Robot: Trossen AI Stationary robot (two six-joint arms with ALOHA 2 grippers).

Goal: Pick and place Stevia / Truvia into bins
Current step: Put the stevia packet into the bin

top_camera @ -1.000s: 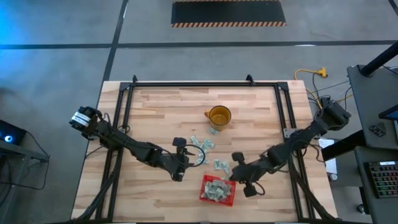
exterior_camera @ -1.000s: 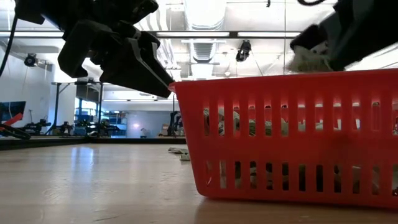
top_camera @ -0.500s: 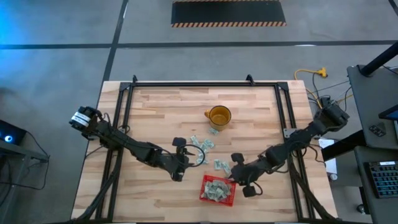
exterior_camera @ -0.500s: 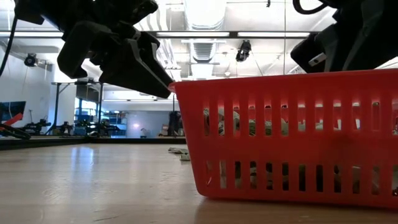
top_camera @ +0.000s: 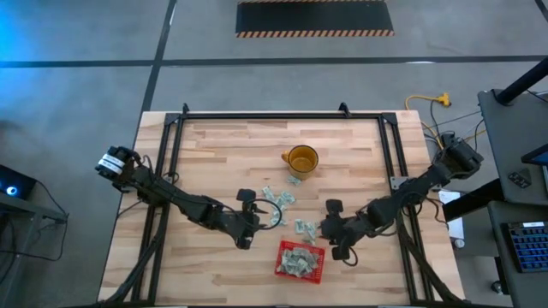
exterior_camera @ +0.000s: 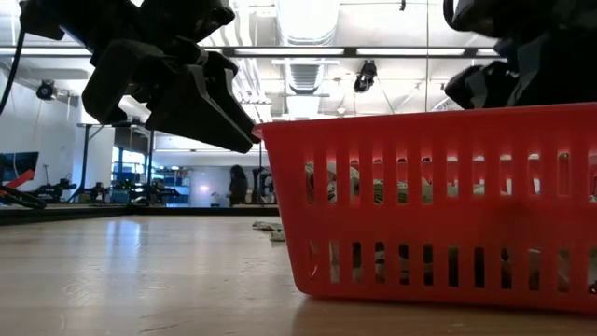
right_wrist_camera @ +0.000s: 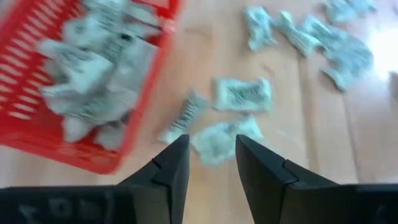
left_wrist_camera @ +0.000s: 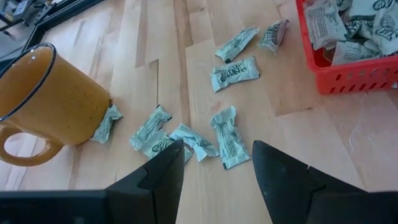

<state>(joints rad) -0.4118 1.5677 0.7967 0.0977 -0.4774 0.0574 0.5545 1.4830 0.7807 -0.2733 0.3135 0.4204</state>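
Note:
The red basket [top_camera: 318, 272] sits near the table's front edge, with several pale green and white packets [top_camera: 297, 259] lying in it. More packets lie loose on the wood: a cluster [top_camera: 278, 197] near the mug and a few [top_camera: 304, 227] just beyond the basket. My left gripper [left_wrist_camera: 217, 165] hovers open over the cluster [left_wrist_camera: 186, 134], to the basket's far left. My right gripper [right_wrist_camera: 211, 152] is open and holds nothing. It hangs above the loose packets [right_wrist_camera: 242, 93] beside the basket's far side [right_wrist_camera: 37, 143].
A yellow-orange mug [top_camera: 301, 160] stands on the table's far middle, with one packet [left_wrist_camera: 106, 121] against its base. A dark frame [top_camera: 257, 115] runs round the table's edges. Bare wood lies to the left and right of the packets.
My right gripper has let go of a packet that it held over the basket's rim; the packet no longer shows between its fingers. The gripper has then moved off the basket toward the loose packets on its far side.

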